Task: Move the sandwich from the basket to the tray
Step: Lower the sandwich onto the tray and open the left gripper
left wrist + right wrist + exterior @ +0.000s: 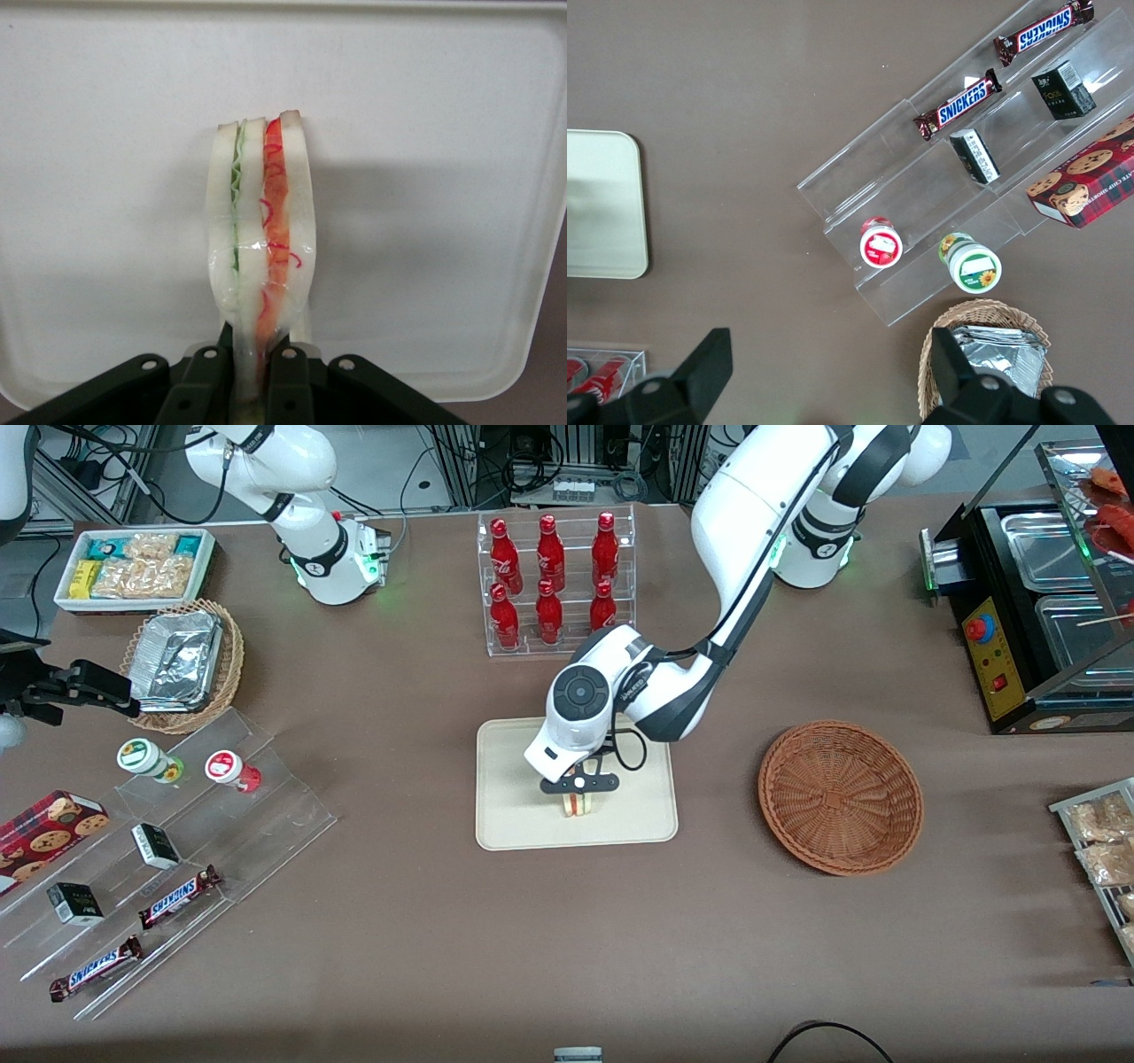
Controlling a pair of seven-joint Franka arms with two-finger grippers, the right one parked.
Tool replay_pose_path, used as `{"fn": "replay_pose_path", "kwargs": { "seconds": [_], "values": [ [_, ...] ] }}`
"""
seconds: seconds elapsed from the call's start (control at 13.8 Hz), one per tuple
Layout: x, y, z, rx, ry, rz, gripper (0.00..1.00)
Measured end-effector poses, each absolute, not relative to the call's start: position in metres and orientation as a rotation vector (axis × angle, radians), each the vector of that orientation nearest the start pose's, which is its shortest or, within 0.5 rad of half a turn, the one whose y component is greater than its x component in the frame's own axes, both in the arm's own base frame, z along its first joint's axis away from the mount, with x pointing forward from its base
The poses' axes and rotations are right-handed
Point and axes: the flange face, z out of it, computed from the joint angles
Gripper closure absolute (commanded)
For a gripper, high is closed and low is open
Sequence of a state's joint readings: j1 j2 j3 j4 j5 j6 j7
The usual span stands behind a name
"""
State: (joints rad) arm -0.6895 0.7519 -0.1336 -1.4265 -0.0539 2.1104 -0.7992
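- Your gripper (579,796) is hanging over the tray (514,824), fingers (290,382) pinching the sandwich (261,257) narrowly; the wrist view is showing that grip.
- At the tray's three o'clock in your front view, the basket (840,796) is sitting apart.

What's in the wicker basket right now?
The basket shows only bare weave. The sandwich is over the tray, gripped by the left pincer. Whether it touches the tray is hidden.
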Motion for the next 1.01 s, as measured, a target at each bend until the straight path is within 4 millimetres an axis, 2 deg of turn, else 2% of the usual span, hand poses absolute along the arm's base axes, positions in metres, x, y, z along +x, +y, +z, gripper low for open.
{"fn": "replay_pose_path", "kwargs": {
  "seconds": [0.07,0.14,0.22,0.72,0.87,1.01],
  "values": [
    [0.497,-0.520,0.244,-3.179,-0.054,0.232,0.48],
    [0.495,-0.522,0.242,-3.176,-0.052,0.236,0.27],
    [0.494,-0.522,0.241,-3.175,-0.054,0.238,0.00],
    [0.497,-0.522,0.244,-3.180,-0.060,0.228,0.00],
    [0.503,-0.523,0.252,-3.191,-0.067,0.209,0.00],
    [0.508,-0.521,0.269,-3.194,-0.073,0.200,0.00]
  ]
}}
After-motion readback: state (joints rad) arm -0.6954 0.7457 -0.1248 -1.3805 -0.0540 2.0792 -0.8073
